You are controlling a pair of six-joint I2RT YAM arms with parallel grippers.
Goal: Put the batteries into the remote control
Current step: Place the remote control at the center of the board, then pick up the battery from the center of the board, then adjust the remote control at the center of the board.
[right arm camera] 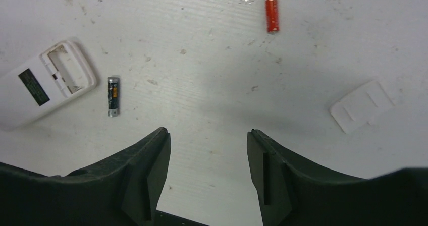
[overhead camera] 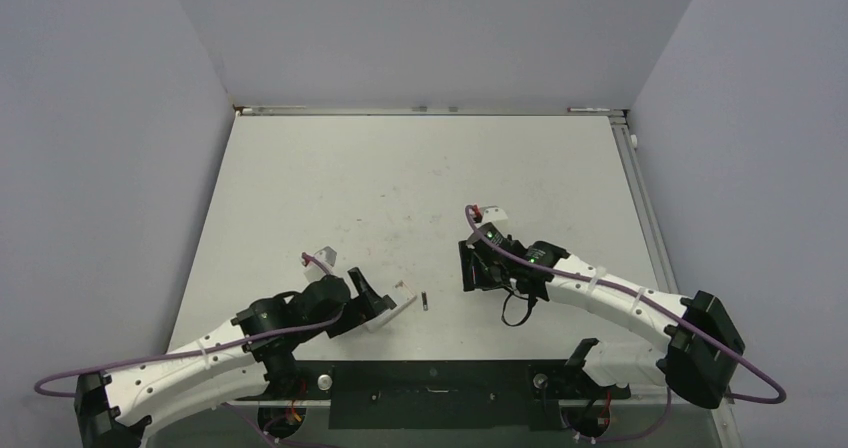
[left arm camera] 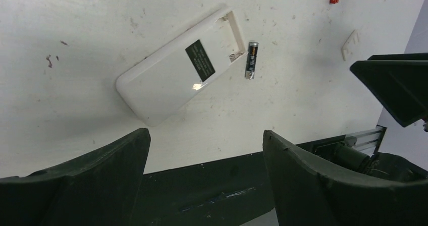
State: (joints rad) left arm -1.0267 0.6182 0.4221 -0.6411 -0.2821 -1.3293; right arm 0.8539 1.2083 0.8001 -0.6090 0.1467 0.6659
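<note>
Both my hands are empty. My left gripper (left arm camera: 205, 135) hangs spread wide, nothing between its fingers. My right gripper (right arm camera: 207, 132) is parted too and grips nothing.

Just past my left fingers the remote (left arm camera: 171, 79) lies back up on the table (left arm camera: 75, 24), its bay open and bare. A black battery (left arm camera: 251, 59) lies just beside the bay end. Farther out, by my right hand, sit the loose cover (right arm camera: 362, 105) and a red battery (right arm camera: 272, 11), well apart from the remote.

The black battery is round and so close to the remote that a closing finger could catch the remote's edge and shove it, or set the battery rolling. Seating it wrong way round is another risk.

I count one remote, two batteries and one cover.
</note>
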